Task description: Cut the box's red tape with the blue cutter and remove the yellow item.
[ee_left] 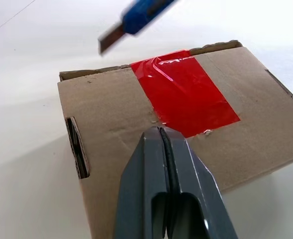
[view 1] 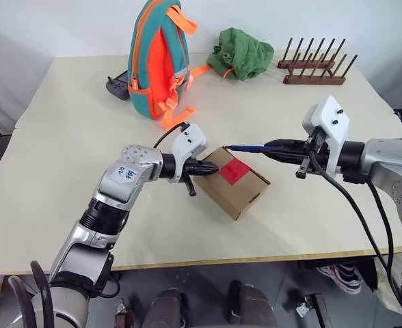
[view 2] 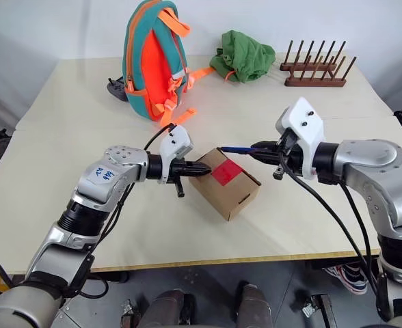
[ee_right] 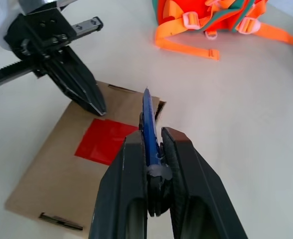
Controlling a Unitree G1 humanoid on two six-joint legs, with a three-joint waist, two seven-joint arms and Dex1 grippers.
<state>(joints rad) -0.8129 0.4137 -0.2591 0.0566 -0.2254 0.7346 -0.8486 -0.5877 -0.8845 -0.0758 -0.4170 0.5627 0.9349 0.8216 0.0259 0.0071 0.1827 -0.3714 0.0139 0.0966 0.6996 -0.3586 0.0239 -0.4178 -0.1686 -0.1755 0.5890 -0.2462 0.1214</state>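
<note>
The box sits on the table, flaps closed under the red tape. The left gripper, fingers clenched together, presses its tips on the box top beside the tape. The right gripper grasps the blue cutter, its blade hovering above the box's far edge.

The left arm reaches forward and inward from the near left, forearm raised over the tabletop. Its left tool points toward the right and slightly down, both black fingers pressed together, tips resting on the box top. The right arm comes in from the right, wrist bent inward. The right tool points left, fingers clamped on the cutter, held above the box.
</note>
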